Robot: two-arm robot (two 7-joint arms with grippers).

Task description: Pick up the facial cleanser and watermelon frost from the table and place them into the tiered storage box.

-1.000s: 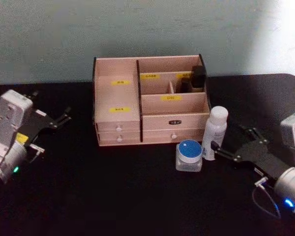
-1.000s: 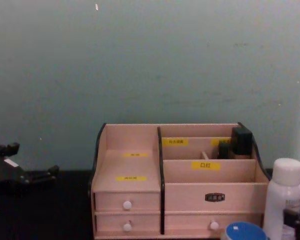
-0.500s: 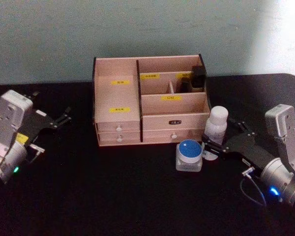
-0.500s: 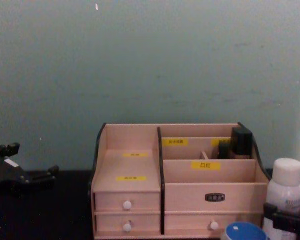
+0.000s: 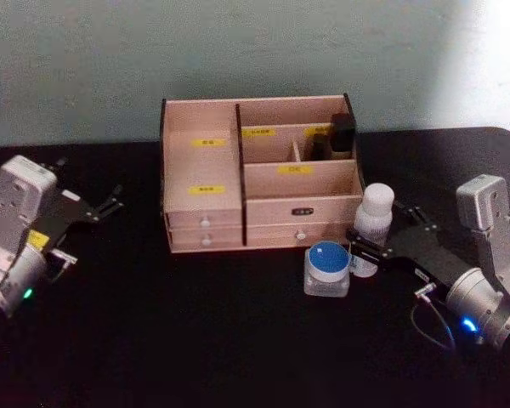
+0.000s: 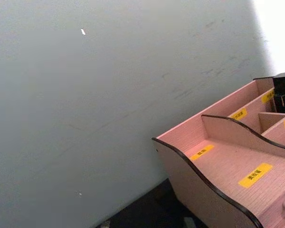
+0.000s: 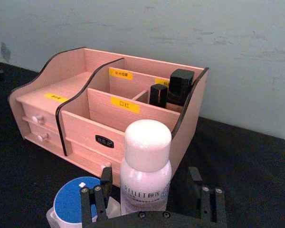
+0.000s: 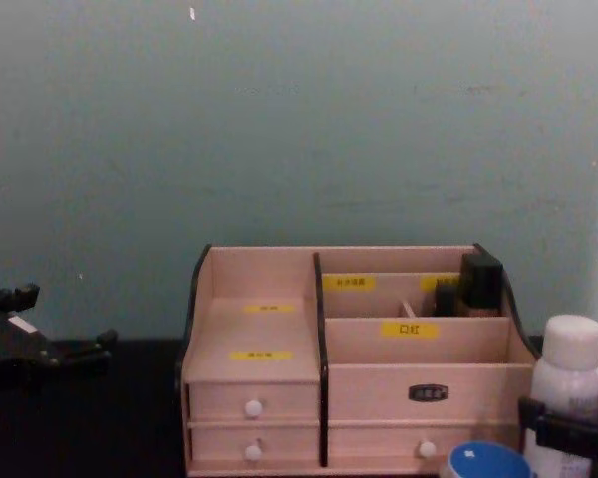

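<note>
Tiered storage box (image 8: pixel 279 398) centred, facial cleanser (image 8: pixel 570 363) at its 4 o'clock inside the right gripper (image 8: pixel 566 430), watermelon frost (image 8: pixel 486 462) blue lid at 5 o'clock, left gripper (image 8: pixel 50 334) at 9 o'clock.

I read one brand line: the print on the facial cleanser (image 7: pixel 145 192) starts with "RELLET" in dark capitals, followed by two Chinese characters I cannot make out with confidence. Smaller print below it is too fine to read. On the tiered storage box (image 7: pixel 189 111), the front yellow label (image 7: pixel 124 104) on the right-hand divider reads "口红", and I get the same two characters in the chest view. The rear yellow label (image 7: pixel 120 73) and the step yellow label (image 7: pixel 55 97) on the left side carry dark print that I cannot resolve. The dark plaque (image 7: pixel 104 141) on the right front panel has pale lettering, which I also cannot read.
</note>
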